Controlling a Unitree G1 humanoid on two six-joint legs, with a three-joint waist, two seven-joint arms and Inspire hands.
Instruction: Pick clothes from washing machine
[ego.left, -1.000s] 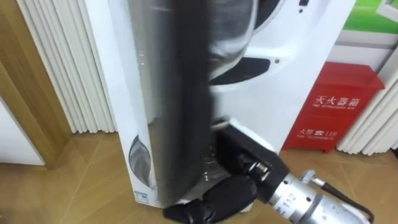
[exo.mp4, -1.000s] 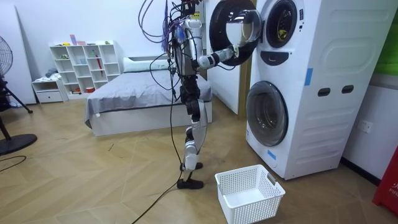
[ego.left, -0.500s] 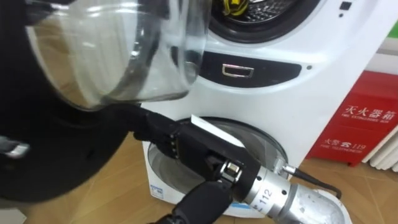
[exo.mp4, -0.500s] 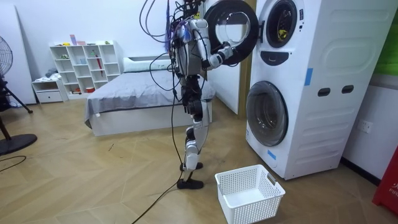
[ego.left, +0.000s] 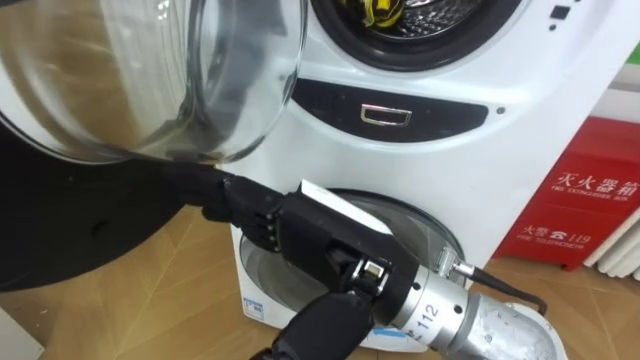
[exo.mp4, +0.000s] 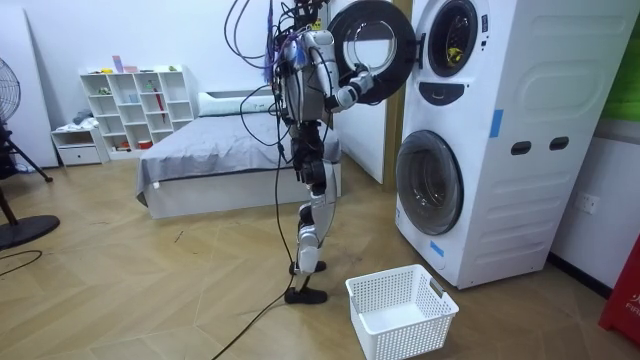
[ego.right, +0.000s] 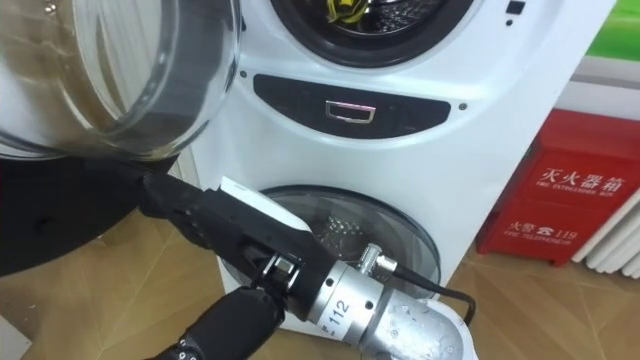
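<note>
Clothes (ego.left: 380, 10): lodged in drum (ego.left: 440, 12), not yet grasped. Door (ego.left: 150, 80) beside drum is reached by right hand (ego.left: 290, 235); the fingers are wide. Step in hand: opening. A reach into drum is required next.

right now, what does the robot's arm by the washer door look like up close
The right hand is a long, boxy black block with a small white tag on its back. Its wrist is a silver-grey metal cylinder with small black printed digits and a metal plug, from which a thin black cable runs to the right.
</note>
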